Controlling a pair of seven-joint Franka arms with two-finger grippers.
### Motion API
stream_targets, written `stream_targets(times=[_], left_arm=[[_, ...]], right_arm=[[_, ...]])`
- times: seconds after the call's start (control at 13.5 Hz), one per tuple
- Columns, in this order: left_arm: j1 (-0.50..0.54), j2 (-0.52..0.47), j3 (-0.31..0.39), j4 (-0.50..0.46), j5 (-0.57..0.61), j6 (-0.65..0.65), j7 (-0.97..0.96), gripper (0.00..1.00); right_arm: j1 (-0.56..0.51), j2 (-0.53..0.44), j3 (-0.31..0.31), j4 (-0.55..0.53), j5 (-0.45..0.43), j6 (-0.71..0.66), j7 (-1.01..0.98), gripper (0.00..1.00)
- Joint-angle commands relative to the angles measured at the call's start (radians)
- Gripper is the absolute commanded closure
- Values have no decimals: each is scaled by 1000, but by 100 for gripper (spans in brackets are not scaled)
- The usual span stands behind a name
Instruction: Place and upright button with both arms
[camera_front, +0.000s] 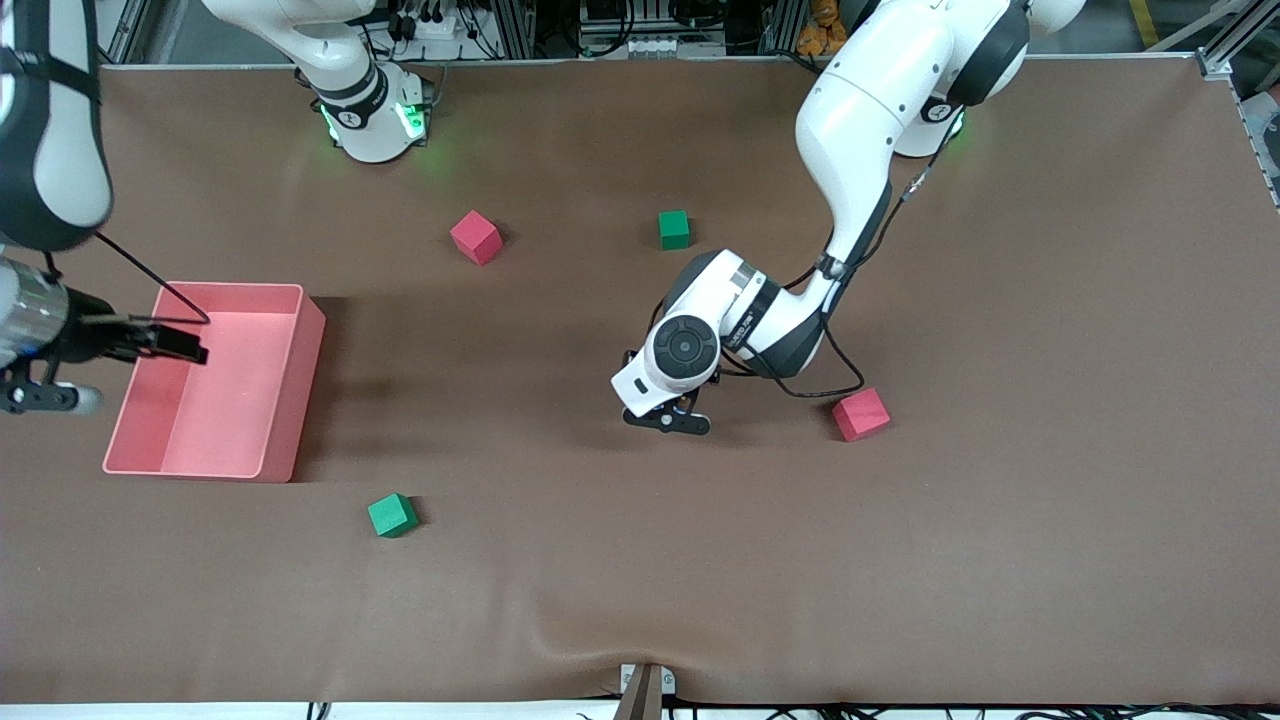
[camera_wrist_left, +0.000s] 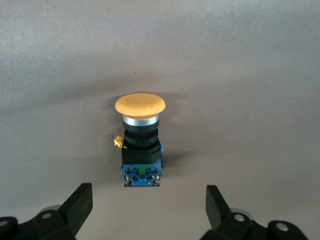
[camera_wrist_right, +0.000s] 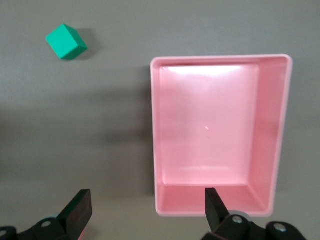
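- While the push-button (camera_wrist_left: 140, 142) lies on its side on the table (camera_front: 640, 580), the left gripper (camera_wrist_left: 149, 200) hovers just over it, fingers (camera_wrist_left: 80, 202) spread apart.
- Rigid, light, likely top-heavy; its black body offers the surest hold.
- The right gripper (camera_wrist_right: 145, 205) moves quickly, spread, over the pink tray's edge.

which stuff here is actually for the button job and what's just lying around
For the job:
- button, lying on the table
- left gripper, open, low over the button
- right gripper, open, over the pink bin's edge

Lying about:
- pink bin
- two red cubes
- two green cubes
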Motion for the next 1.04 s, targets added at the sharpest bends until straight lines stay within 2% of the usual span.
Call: stream_targets(times=[0.0, 0.07, 0.3, 0.52, 0.96], left_arm=[[-9, 1, 14, 15, 19, -4, 18, 0], [-10, 2, 14, 15, 19, -2, 15, 4], [-19, 10, 22, 15, 49, 3, 18, 7], [-19, 13, 21, 14, 53, 4, 19, 8], [-19, 31, 21, 12, 53, 12, 19, 18]], right_arm=[[-42, -3, 9, 159, -25, -158, -2, 0], [-60, -3, 9, 201, -23, -193, -2, 0], [-157, 5, 9, 215, -8, -240, -89, 0], [-156, 5, 12, 217, -14, -241, -87, 0], [-153, 3, 12, 217, -13, -241, -87, 0]])
